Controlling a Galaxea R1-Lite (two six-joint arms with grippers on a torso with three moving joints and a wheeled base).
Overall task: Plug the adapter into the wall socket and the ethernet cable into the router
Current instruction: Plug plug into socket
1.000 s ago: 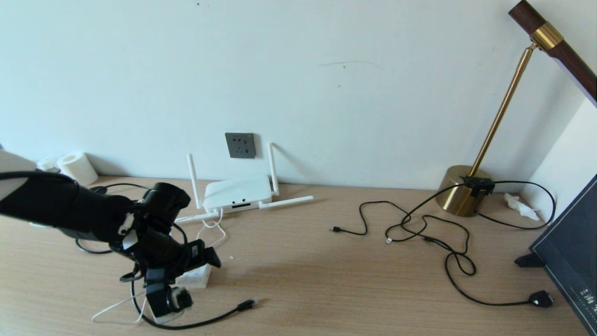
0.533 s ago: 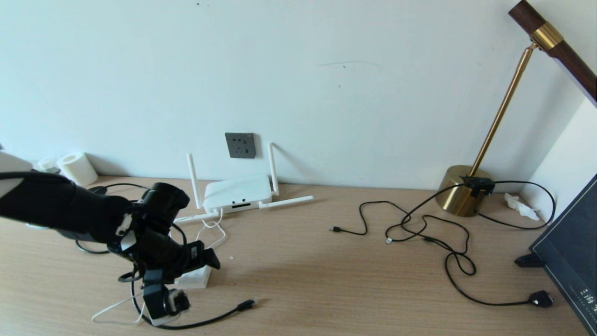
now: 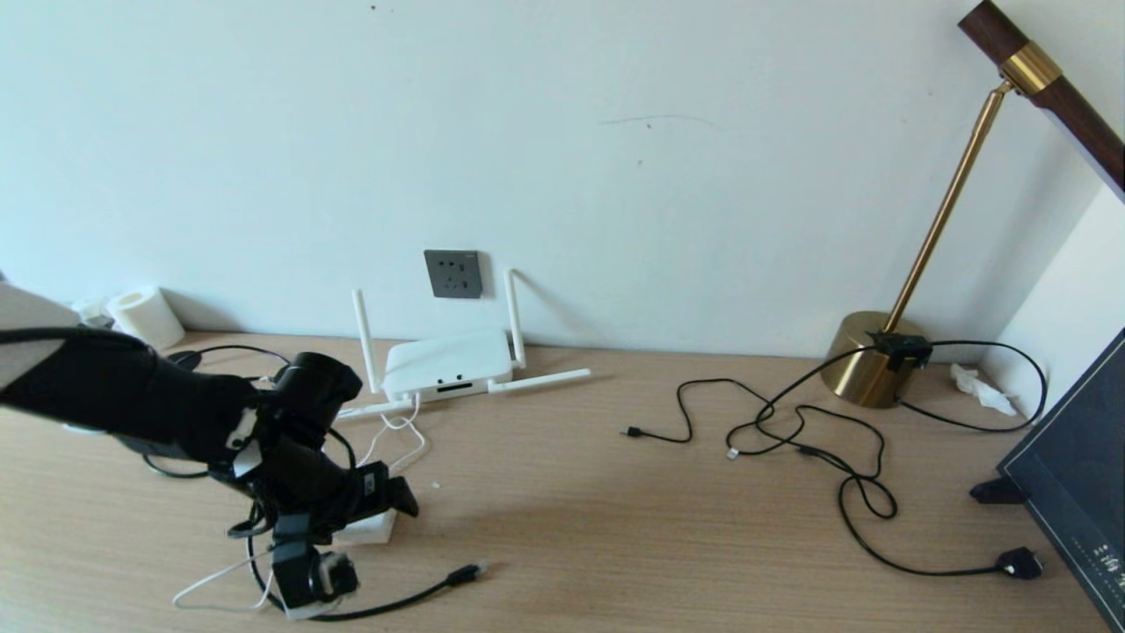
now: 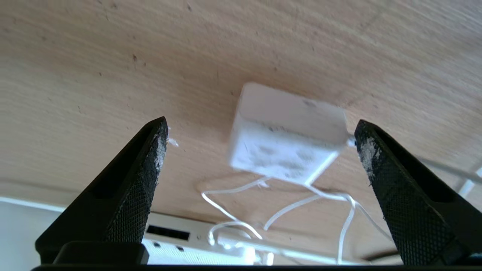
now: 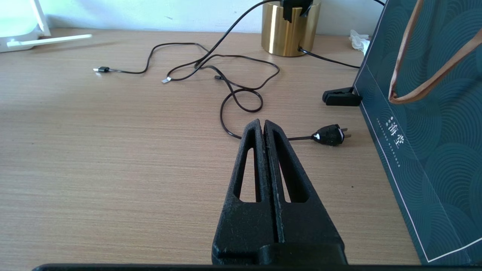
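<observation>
left gripper (image 4: 260,131) lowered slightly | jaws wide around adapter (image 4: 286,139), untouched

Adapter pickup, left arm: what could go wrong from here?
1. The left pincer is open over the adapter, which sits off-centre, close to one finger; closing could nudge or tilt it rather than clamp it.
2. Its white cord loops loosely toward the router; lifting may drag or snag it.
3. The ethernet cable lies close by and could catch.
</observation>
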